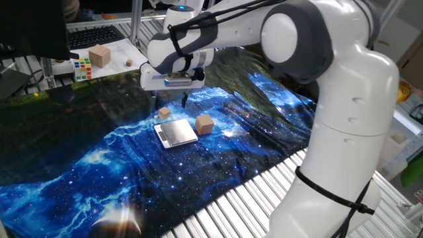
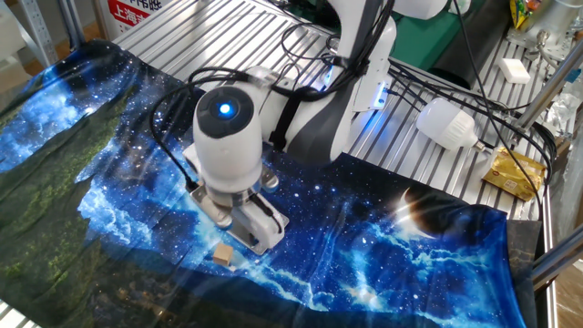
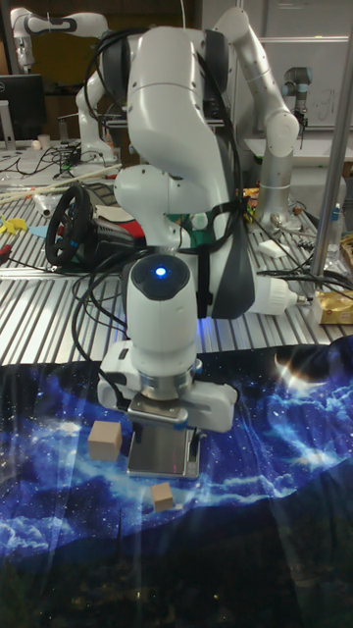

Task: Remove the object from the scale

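Note:
The object, a small light tan block (image 1: 163,114) (image 2: 221,256) (image 3: 162,497), lies on the blue galaxy cloth just beside the scale, not on it. The scale (image 1: 175,133) (image 3: 165,453) is a flat silver-grey square with nothing on its plate; in the other fixed view the hand mostly hides it. My gripper (image 1: 183,99) (image 2: 239,223) (image 3: 162,412) hangs above the scale and the block, touching neither. Its fingers stand apart and hold nothing.
A light tan cube (image 1: 204,123) (image 3: 105,441) sits on the cloth right beside the scale. A big cardboard cube (image 1: 100,55) and a Rubik's cube (image 1: 82,68) stand on the back bench. Slatted metal tabletop (image 2: 209,36) borders the cloth; a white lamp (image 2: 446,123) lies on it.

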